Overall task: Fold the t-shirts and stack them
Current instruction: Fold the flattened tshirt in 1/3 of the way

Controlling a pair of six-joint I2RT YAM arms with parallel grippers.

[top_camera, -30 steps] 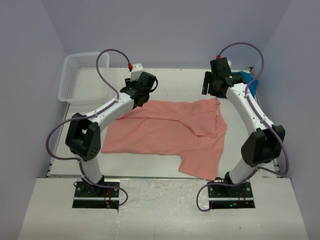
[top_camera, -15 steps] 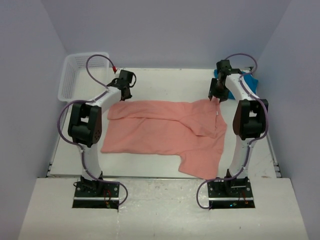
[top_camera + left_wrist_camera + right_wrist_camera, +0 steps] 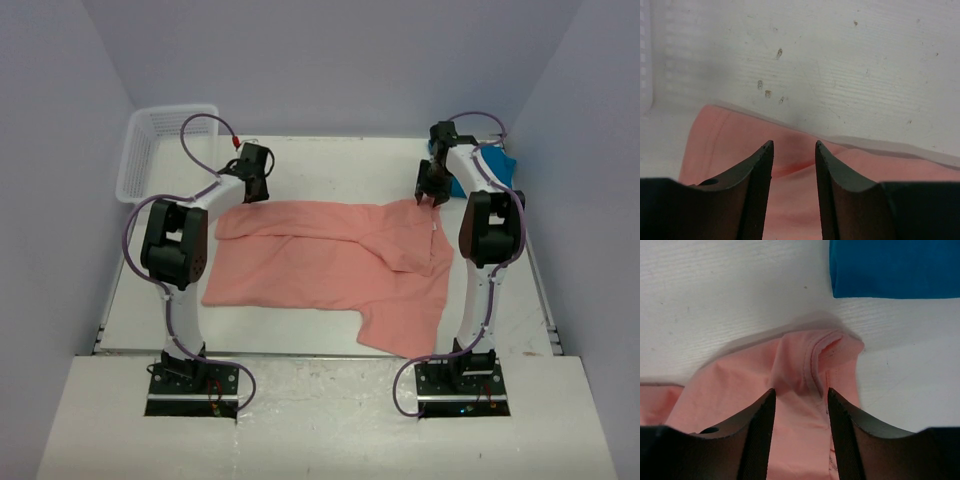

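A salmon-pink t-shirt (image 3: 330,265) lies spread across the middle of the table, with one sleeve trailing toward the front. My left gripper (image 3: 249,197) is down at its far left corner. In the left wrist view the left gripper (image 3: 794,145) stands open, its fingers astride the pink cloth (image 3: 715,140). My right gripper (image 3: 428,197) is at the shirt's far right corner. There the right gripper (image 3: 801,391) is open too, with a raised ridge of pink cloth (image 3: 740,375) and a hem between its fingers. A folded teal-blue t-shirt (image 3: 890,267) lies just beyond it, at the back right (image 3: 497,160).
A white mesh basket (image 3: 150,150) stands at the back left corner; its wall shows at the left edge of the left wrist view (image 3: 644,50). Grey walls close in the table on three sides.
Both arms have lowered onto the shirt's far corners. The jaws of both grippers have narrowed around the cloth. The shirt's far left edge has not moved.
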